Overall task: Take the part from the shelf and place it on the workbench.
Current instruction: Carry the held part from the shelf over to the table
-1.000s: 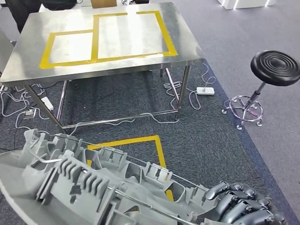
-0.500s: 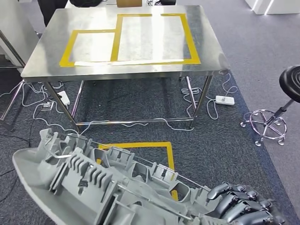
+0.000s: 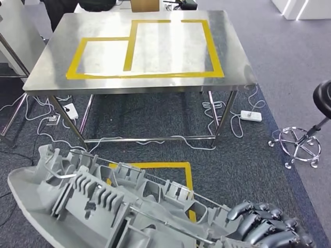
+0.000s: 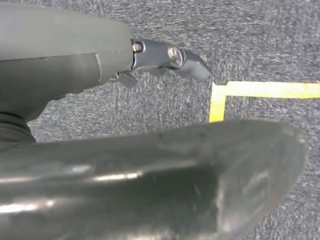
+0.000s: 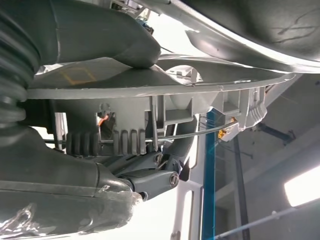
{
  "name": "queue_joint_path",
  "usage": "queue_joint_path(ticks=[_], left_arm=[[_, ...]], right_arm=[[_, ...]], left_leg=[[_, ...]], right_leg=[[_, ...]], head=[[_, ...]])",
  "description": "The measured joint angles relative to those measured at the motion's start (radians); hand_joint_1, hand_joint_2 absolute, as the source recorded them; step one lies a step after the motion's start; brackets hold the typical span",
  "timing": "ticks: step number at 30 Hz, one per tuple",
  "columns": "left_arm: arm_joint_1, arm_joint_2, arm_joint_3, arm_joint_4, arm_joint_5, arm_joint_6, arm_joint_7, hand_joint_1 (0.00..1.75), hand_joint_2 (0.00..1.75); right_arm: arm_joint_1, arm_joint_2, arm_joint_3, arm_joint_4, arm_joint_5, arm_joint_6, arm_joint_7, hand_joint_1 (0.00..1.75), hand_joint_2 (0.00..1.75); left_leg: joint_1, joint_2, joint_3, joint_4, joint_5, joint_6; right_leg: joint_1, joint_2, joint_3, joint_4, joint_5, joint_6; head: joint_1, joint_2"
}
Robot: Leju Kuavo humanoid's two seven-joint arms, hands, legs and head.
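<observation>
Large grey moulded plastic part (image 3: 105,206), long and ribbed with clips and a thin metal rod along its inner face, carried low in front of the robot, off the shelf and not on the workbench; it spans the lower head view from the left side to the right corner, above the carpet. Right hand (image 3: 265,227) at the part's right end, dark fingers (image 3: 250,223) curled over its edge; in the right wrist view the thumb (image 5: 113,35) lies along one face of the part (image 5: 170,107) and the fingers close against the ribbed face, so this hand grips the part. Left hand (image 4: 75,60) in the left wrist view: grey cover and one dark finger (image 4: 177,55) extended over the carpet, with the hand's own smooth dark thumb right beside it; whether it touches the part at all, cannot tell. Workbench (image 3: 58,57) ahead, well apart from the part: steel top on steel legs, with yellow tape outlines (image 3: 148,49) marking two adjoining rectangles, a smaller one left and a larger one right. Yellow floor tape (image 3: 183,173) on the grey carpet between bench and robot, partly hidden by the part. White cables (image 3: 230,121) and a power strip (image 3: 250,115) lie under and beside the bench. Black stool (image 3: 308,129) with chrome base off to the right.
</observation>
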Motion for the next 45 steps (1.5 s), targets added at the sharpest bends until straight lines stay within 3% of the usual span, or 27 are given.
queue_joint_path(ticks=[2,3,6,7,8,9,11,12,13,17,19,21,22,23,24,26,27,29,32,34,37,39,40,43,44,45], left_arm=[[0.002,0.0,0.0,0.0,0.0,0.001,0.0,0.0,0.0],[0.002,-0.001,0.0,0.0,0.0,0.001,0.0,0.0,0.0],[0.003,0.0,0.0,0.0,-0.001,0.001,-0.001,0.0,0.0],[0.004,0.0,0.0,0.0,-0.001,0.001,-0.001,0.0,0.0],[0.005,0.0,0.0,0.0,-0.001,0.001,-0.001,0.0,0.0],[0.006,0.0,0.0,0.0,-0.001,0.001,-0.001,0.0,0.0],[0.006,0.0,0.0,0.0,-0.001,0.001,-0.001,0.0,0.0],[0.006,0.002,0.0,0.0,-0.001,0.001,-0.001,0.0,0.0],[0.005,0.003,0.0,0.0,-0.001,0.001,-0.001,0.0,0.0],[0.005,0.003,0.0,0.0,-0.003,0.001,-0.002,0.0,0.0],[0.003,0.004,0.0,0.0,-0.005,0.001,-0.002,0.0,0.0],[0.003,0.004,0.0,0.0,-0.008,0.001,-0.003,0.0,0.0],[0.004,0.003,0.0,0.0,-0.008,0.001,-0.003,0.0,0.0],[0.006,0.003,-0.001,0.0,-0.009,0.001,-0.003,0.0,0.0],[0.008,0.003,-0.001,0.0,-0.009,0.001,-0.003,0.0,0.0],[0.009,0.004,-0.001,0.0,-0.009,0.001,-0.003,0.0,0.0],[0.009,0.004,-0.001,0.0,-0.009,0.0,-0.003,0.0,0.0],[0.008,0.004,-0.001,0.001,-0.009,-0.001,-0.003,0.0,0.0],[0.009,0.004,-0.001,0.001,-0.009,-0.004,-0.003,0.0,0.0],[0.01,0.004,-0.001,0.001,-0.009,-0.005,-0.003,0.0,0.0],[0.012,0.004,-0.001,0.001,-0.009,-0.005,-0.003,0.0,0.0],[0.015,0.004,-0.001,0.001,-0.009,-0.005,-0.003,0.0,0.0],[0.015,0.004,-0.001,0.001,-0.009,-0.005,-0.003,0.0,0.0],[0.015,0.005,-0.001,0.001,-0.009,-0.005,-0.003,0.0,0.0],[0.015,0.005,-0.001,0.002,-0.009,-0.005,-0.004,0.0,0.0],[0.014,0.005,-0.001,0.002,-0.009,-0.005,-0.004,0.0,0.0]], right_arm=[[0.001,-0.001,0.0,-0.001,0.0,-0.004,0.0,1.75,1.75],[0.0,-0.001,0.0,-0.002,0.0,-0.005,0.0,1.75,1.75],[0.001,-0.001,0.0,-0.003,0.0,-0.009,0.0,1.75,1.75],[0.002,-0.001,0.0,-0.003,0.0,-0.009,0.0,1.75,1.75],[0.003,-0.001,0.0,-0.003,0.0,-0.01,0.0,1.75,1.75],[0.003,-0.001,0.0,-0.003,0.0,-0.01,0.0,1.75,1.75],[0.003,-0.001,0.0,-0.003,0.0,-0.01,0.0,1.75,1.75],[0.002,-0.001,0.0,-0.003,0.0,-0.01,0.0,1.75,1.75],[0.002,-0.001,0.0,-0.003,0.0,-0.01,0.0,1.75,1.75],[0.004,-0.001,0.0,-0.005,0.001,-0.011,0.0,1.75,1.75],[0.004,-0.001,0.0,-0.006,0.001,-0.012,0.0,1.75,1.75],[0.004,-0.001,0.0,-0.006,0.001,-0.012,0.0,1.75,1.75],[0.004,-0.001,0.0,-0.006,0.001,-0.012,0.0,1.75,1.75],[0.004,-0.001,0.0,-0.006,0.001,-0.012,0.0,1.75,1.75],[0.004,-0.001,0.0,-0.006,0.001,-0.013,0.0,1.75,1.75],[0.004,-0.001,0.0,-0.006,0.001,-0.013,0.0,1.75,1.75],[0.004,-0.001,0.0,-0.006,0.001,-0.014,0.0,1.75,1.75],[0.004,-0.001,0.0,-0.007,0.0,-0.015,0.0,1.75,1.75],[0.003,-0.001,0.0,-0.009,0.001,-0.017,0.0,1.75,1.75],[0.001,-0.001,0.0,-0.01,0.001,-0.018,0.0,1.75,1.75],[0.003,-0.001,0.0,-0.01,0.001,-0.02,0.0,1.75,1.75],[0.005,-0.001,0.0,-0.01,0.002,-0.022,0.0,1.75,1.75],[0.007,-0.001,0.0,-0.01,0.003,-0.023,0.0,1.75,1.75],[0.012,-0.001,0.0,-0.01,0.005,-0.026,0.0,1.75,1.75],[0.013,-0.001,0.0,-0.01,0.005,-0.027,-0.001,1.75,1.75],[0.013,-0.001,0.0,-0.011,0.006,-0.028,-0.001,1.75,1.75]], left_leg=[[0.004,-0.001,0.014,-0.002,0.0,0.012],[0.005,0.0,0.022,-0.002,-0.003,0.017],[0.006,0.0,0.037,-0.003,-0.016,0.022],[0.006,0.0,0.042,-0.002,-0.022,0.021],[0.006,0.0,0.049,-0.002,-0.027,0.02],[0.007,-0.001,0.058,-0.002,-0.034,0.018],[0.009,-0.002,0.078,-0.002,-0.047,0.01],[0.009,-0.003,0.084,-0.003,-0.052,0.005],[0.008,-0.003,0.088,-0.004,-0.057,-0.001],[0.006,-0.002,0.095,0.011,-0.06,-0.025],[0.006,0.0,0.057,0.082,-0.093,-0.03],[0.005,0.0,-0.025,0.205,-0.142,-0.033],[0.005,0.0,-0.063,0.253,-0.153,-0.033],[0.005,0.0,-0.087,0.271,-0.146,-0.032],[0.005,0.0,-0.093,0.254,-0.12,-0.03],[0.003,0.001,-0.066,0.145,-0.028,-0.021],[0.002,0.003,-0.048,0.087,0.0,-0.017],[-0.001,0.007,-0.026,0.022,0.011,-0.01],[0.002,0.003,0.001,0.004,-0.01,0.009],[0.005,0.002,0.029,0.002,-0.021,0.021],[0.005,0.001,0.064,0.001,-0.054,0.028],[0.005,0.0,0.096,0.001,-0.08,0.027],[0.006,-0.001,0.115,0.001,-0.094,0.026],[0.005,-0.002,0.166,0.0,-0.139,0.015],[0.004,-0.002,0.181,-0.006,-0.15,0.008],[0.002,-0.003,0.194,-0.009,-0.153,0.001]], right_leg=[[0.0,-0.004,0.004,0.021,-0.013,0.011],[-0.001,-0.007,-0.01,0.052,-0.031,0.016],[-0.005,-0.013,-0.116,0.227,-0.104,0.028],[-0.006,-0.013,-0.148,0.266,-0.111,0.03],[-0.007,-0.014,-0.163,0.27,-0.097,0.031],[-0.008,-0.014,-0.16,0.236,-0.062,0.031],[-0.009,-0.014,-0.117,0.109,0.026,0.032],[-0.009,-0.014,-0.1,0.058,0.043,0.027],[-0.008,-0.014,-0.088,0.028,0.05,0.02],[-0.008,-0.012,-0.07,0.011,0.05,-0.017],[-0.01,-0.013,-0.053,0.008,0.043,-0.028],[-0.008,-0.014,-0.045,0.008,0.033,-0.034],[-0.007,-0.013,-0.04,0.008,0.027,-0.035],[-0.007,-0.013,-0.033,0.008,0.02,-0.035],[-0.007,-0.012,-0.023,0.008,0.012,-0.034],[-0.007,-0.012,0.0,0.007,-0.008,-0.029],[-0.005,-0.012,0.011,0.007,-0.019,-0.024],[-0.002,-0.012,0.028,0.003,-0.036,-0.013],[0.0,-0.014,0.053,0.006,-0.037,0.006],[-0.001,-0.016,0.02,0.076,-0.05,0.016],[-0.005,-0.016,-0.114,0.255,-0.113,0.027],[-0.007,-0.016,-0.17,0.269,-0.128,0.031],[-0.007,-0.016,-0.176,0.231,-0.103,0.032],[-0.005,-0.021,-0.172,0.078,0.059,0.021],[-0.004,-0.022,-0.168,0.053,0.089,0.013],[-0.002,-0.022,-0.163,0.043,0.093,0.004]], head=[[0.004,0.0],[0.006,0.0],[0.011,0.0],[0.012,0.0],[0.013,0.0],[0.014,0.0],[0.015,0.0],[0.017,0.0],[0.017,0.0],[0.016,0.0],[0.012,0.0],[0.009,0.0],[0.009,0.0],[0.008,0.0],[0.008,0.0],[0.007,0.0],[0.007,0.0],[0.004,0.0],[0.005,0.0],[0.01,0.0],[0.016,-0.001],[0.018,0.0],[0.019,0.0],[0.023,-0.001],[0.023,-0.001],[0.023,-0.001]])
